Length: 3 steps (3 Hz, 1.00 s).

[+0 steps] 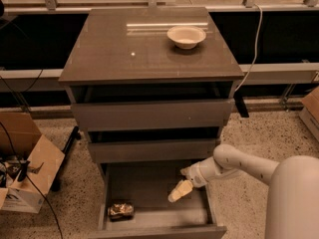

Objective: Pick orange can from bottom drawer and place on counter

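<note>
The orange can (121,210) lies on its side in the front left corner of the open bottom drawer (149,185). It looks crumpled and shiny. My gripper (178,191) hangs over the drawer's right half, tilted down and to the left, a good hand's width to the right of the can and not touching it. The white arm (239,164) reaches in from the lower right. The counter (129,49) is the glossy top of the cabinet.
A cream bowl (186,36) stands on the counter at the back right. Two closed drawers (149,114) sit above the open one. An open cardboard box (22,163) with cables stands on the floor at the left. A cable hangs at the cabinet's right.
</note>
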Motion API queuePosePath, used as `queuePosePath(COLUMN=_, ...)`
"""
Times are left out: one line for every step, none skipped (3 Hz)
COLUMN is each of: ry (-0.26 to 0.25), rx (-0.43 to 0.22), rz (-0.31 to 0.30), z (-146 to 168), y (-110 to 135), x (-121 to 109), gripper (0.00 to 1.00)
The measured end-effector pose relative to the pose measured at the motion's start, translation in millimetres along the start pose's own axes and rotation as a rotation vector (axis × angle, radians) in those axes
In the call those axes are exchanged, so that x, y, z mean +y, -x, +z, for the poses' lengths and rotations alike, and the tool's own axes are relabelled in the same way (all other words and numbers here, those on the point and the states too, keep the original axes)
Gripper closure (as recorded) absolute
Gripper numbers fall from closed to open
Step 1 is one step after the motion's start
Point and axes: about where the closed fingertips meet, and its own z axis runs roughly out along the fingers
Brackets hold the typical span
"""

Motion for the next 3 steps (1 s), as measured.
queuePosePath(ry=-0.016, rx=-0.006, rz=0.001, z=4, y=0, x=2, gripper=0.0)
queuePosePath(ry=0.007, rx=-0.083, rz=-0.028, z=36, y=0, x=4, gripper=0.0)
queuePosePath(ry=0.084, rx=-0.126, rz=-0.107, z=88, y=-1, x=12, gripper=0.0)
